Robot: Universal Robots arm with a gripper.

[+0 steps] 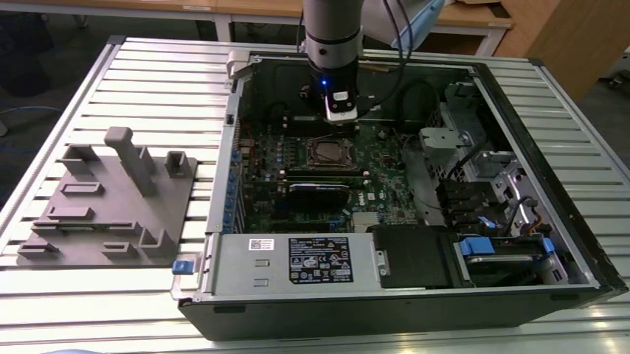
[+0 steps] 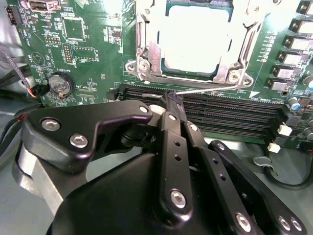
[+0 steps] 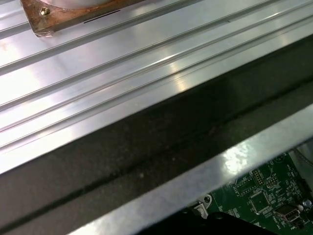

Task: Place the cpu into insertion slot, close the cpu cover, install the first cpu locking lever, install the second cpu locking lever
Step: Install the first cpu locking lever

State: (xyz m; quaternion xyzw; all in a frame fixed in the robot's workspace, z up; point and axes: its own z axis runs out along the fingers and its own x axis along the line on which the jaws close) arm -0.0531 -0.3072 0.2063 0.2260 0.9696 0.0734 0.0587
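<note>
Your gripper [image 2: 171, 98] with fingers pressed together and holding nothing, hovering over the card slots [image 2: 230, 115] just beside the socket, cpu [image 2: 193, 39] seated in the insertion slot [image 1: 332, 154], cpu cover [image 2: 146, 54] lying closed around it, all inside your open computer case [image 1: 512, 110]

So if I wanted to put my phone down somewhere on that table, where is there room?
The ribbed metal table is bare along its far side, beyond the grey fixture plate, and along the near edge in front of that plate. Inside the open computer case it is crowded: boards, cables, drive bays, and the gripper hanging above the processor socket.
</note>
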